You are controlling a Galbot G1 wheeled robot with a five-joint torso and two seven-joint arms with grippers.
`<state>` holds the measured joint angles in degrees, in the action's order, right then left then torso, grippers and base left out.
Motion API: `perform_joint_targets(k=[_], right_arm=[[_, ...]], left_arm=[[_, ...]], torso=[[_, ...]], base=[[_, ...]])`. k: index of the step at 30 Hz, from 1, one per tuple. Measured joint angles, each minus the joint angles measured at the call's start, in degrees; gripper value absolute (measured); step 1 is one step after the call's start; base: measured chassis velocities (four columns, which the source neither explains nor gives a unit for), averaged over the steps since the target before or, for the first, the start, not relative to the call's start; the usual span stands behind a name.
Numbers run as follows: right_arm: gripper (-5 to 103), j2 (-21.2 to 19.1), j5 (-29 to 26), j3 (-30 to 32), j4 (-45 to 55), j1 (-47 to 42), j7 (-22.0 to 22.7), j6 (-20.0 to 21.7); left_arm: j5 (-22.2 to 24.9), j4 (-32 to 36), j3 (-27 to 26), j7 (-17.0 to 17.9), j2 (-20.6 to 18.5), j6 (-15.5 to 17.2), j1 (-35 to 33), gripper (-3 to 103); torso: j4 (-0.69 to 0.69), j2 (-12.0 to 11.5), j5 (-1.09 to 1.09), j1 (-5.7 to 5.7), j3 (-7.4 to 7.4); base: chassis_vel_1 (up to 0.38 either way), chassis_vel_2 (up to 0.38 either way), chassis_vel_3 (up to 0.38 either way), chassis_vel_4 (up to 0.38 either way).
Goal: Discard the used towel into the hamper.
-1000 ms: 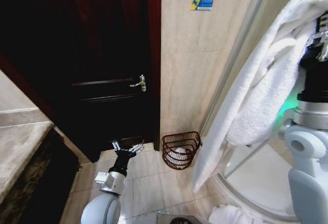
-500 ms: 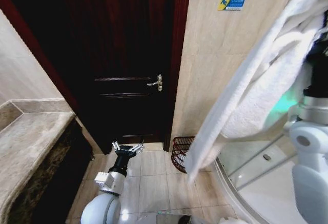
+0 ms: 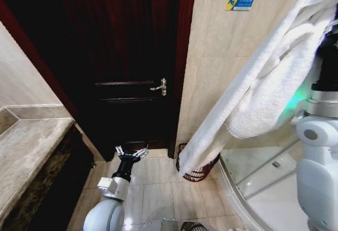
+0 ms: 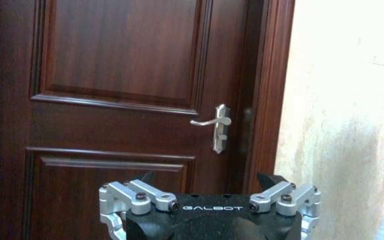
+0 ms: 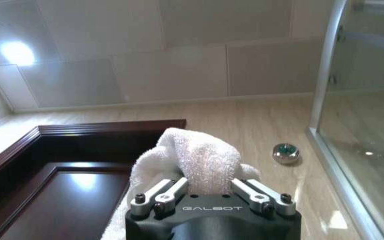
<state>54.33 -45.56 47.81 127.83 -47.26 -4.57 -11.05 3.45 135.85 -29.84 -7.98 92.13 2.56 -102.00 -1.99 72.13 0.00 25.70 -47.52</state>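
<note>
Starting at the far left of the head view, a stone desk (image 3: 26,151) with a dark front runs along a pale wall. Beside it, low over the tiled floor (image 3: 158,188), the left tool (image 3: 131,153) points toward a dark wooden door (image 3: 121,56); its fingers are spread wide and hold nothing. In the left wrist view the same tool (image 4: 209,200) shows its two finger bases well apart, facing the door (image 4: 125,75) and its metal handle (image 4: 217,125).

The door handle (image 3: 160,87) sits near the door's right edge in the head view. Next comes a beige tiled wall (image 3: 222,72) carrying a small blue and yellow sign (image 3: 240,0).

At the foot of that wall the hamper (image 3: 198,173) stands on the floor, between the door frame and the curved glass shower screen (image 3: 253,173). A white towel (image 3: 253,93) hangs in a long drape from high on the right, and its lower end dangles in front of the hamper, hiding most of it.

In the right wrist view the right tool (image 5: 212,197) is raised toward the ceiling, its fingers closed on a bunched fold of the towel (image 5: 199,160). The right arm (image 3: 319,151) rises along the right edge of the head view.
</note>
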Motion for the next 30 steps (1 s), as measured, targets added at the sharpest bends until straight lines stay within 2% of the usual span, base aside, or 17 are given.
perform_joint_targets(k=[5,9,13,18,23,30], right_arm=[[11,-0.4,-1.2,0.1,0.6,-0.2,0.7,-0.2],[11,-0.6,-2.4,0.2,-0.4,0.1,0.7,-0.9],[11,-0.9,-2.8,0.4,-2.4,2.9,0.6,-1.0],[11,-0.5,-2.7,0.2,-5.2,6.0,0.4,-1.2],[11,0.6,-1.0,-1.4,-9.7,9.9,0.3,-1.8],[11,3.1,1.0,-1.8,-10.6,8.2,-0.6,-2.4]], left_arm=[[0.0,0.0,0.0,0.0,0.0,0.0,0.0,100],[0.0,0.0,0.0,0.0,0.0,0.0,0.0,100],[0.0,0.0,0.0,0.0,0.0,0.0,0.0,100],[0.0,0.0,0.0,0.0,0.0,0.0,0.0,100],[0.0,0.0,0.0,0.0,0.0,0.0,0.0,100],[0.0,0.0,0.0,0.0,0.0,0.0,0.0,100]], torso=[[0.01,0.0,-0.04,0.02,0.0],[-0.05,0.0,0.05,0.1,-0.04],[0.03,0.0,-0.01,0.05,-0.01],[0.0,0.0,0.0,-0.04,0.01],[0.01,0.0,0.01,-0.01,0.0],[-0.03,0.0,0.0,0.04,-0.01]], base=[[-0.163,0.189,0.191,-0.176],[-0.139,0.13,0.146,-0.067],[-0.063,0.052,-0.002,-0.02],[0.057,-0.039,-0.052,0.028],[0.023,-0.022,-0.02,0.016],[0.0,0.0,0.0,0.0]])
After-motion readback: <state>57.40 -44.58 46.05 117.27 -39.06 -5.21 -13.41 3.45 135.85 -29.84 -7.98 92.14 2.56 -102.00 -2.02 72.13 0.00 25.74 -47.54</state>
